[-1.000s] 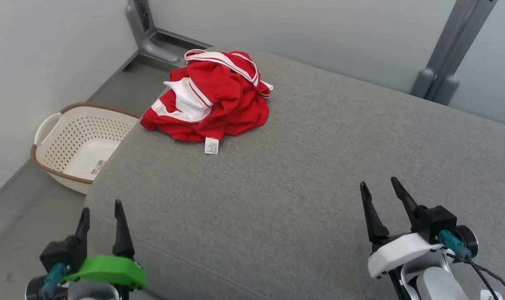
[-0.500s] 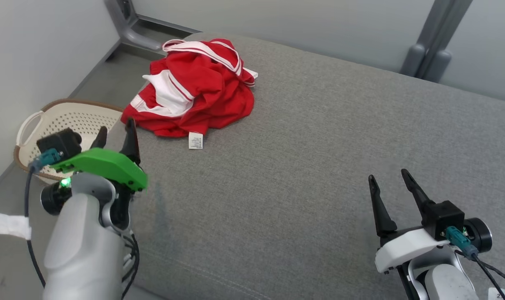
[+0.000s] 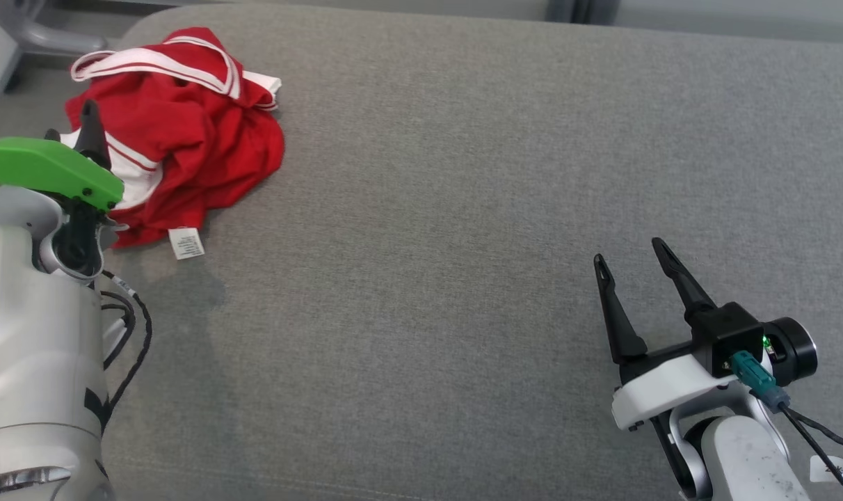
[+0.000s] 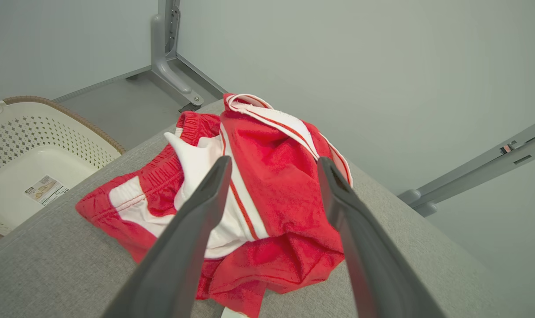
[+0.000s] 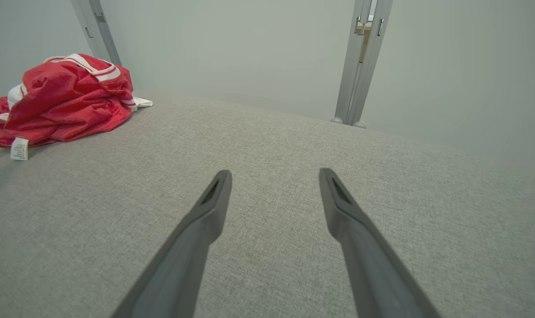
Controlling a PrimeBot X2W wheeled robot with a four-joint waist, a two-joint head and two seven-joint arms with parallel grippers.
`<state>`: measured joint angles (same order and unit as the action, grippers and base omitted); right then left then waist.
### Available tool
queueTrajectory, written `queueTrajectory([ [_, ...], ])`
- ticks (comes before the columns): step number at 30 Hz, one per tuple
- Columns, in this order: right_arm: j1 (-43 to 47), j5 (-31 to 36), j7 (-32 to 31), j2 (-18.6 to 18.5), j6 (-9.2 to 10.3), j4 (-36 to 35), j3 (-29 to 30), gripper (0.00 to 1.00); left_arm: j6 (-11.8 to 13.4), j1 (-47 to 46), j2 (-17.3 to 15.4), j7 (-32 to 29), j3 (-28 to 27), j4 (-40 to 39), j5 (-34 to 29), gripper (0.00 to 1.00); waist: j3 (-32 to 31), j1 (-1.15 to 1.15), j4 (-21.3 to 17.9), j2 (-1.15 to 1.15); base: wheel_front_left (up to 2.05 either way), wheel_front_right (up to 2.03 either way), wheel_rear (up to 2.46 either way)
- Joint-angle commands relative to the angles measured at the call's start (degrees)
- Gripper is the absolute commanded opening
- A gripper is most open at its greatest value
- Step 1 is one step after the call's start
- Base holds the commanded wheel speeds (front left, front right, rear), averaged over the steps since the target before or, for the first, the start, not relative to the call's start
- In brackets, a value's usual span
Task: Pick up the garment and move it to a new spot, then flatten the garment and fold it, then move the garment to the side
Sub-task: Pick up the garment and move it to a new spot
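Jaws of my left arm, apart, frame the crumpled red-and-white cloth garment (image 4: 285,185) for grasping; right jaws, apart, idle.

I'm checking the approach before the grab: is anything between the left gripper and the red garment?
Nothing visible stands between them. The left gripper, jaws open, points straight at the crumpled garment on the grey cushion. The laundry basket sits beside the cushion, outside that path.

Left gripper (image 4: 274,161) parted, forward; right gripper (image 3: 627,249) parted, low.
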<state>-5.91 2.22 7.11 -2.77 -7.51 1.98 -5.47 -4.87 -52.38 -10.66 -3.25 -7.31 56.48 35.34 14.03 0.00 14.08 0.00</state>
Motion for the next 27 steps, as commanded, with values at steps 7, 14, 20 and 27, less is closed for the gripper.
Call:
queueTrajectory([
  [7, -0.1, 0.33, -1.25, -0.2, 0.03, -3.45, -1.11, 1.0, 3.45, -4.16, -5.27, 1.7, 0.72, 5.37, -2.24, 1.0, 11.67, 0.0, -11.23, 0.0, 0.0, 0.0, 0.0],
  [14, 0.64, -0.5, -0.79, -0.19, 0.03, -3.32, -0.97, 1.0, 7.97, -4.85, -7.95, -0.15, 2.23, 10.49, -4.29, 0.47, 11.15, 0.0, -11.86, 0.0, 0.0, 0.0, 0.0],
  [20, -0.29, -2.26, 0.19, -0.19, 0.03, -1.68, -0.9, 1.0, 5.73, -6.14, -9.06, -0.98, 4.11, 10.48, -5.5, 0.0, 7.89, 0.0, -10.73, 0.0, 0.0, 0.0, 0.0],
  [27, -0.79, -5.31, 2.47, -0.2, 0.03, 2.11, -1.89, 1.0, 2.62, -9.4, -11.85, -1.67, 6.76, 8.26, -7.19, 0.0, 0.54, 0.0, -10.22, 0.0, 0.0, 0.0, 0.0],
])
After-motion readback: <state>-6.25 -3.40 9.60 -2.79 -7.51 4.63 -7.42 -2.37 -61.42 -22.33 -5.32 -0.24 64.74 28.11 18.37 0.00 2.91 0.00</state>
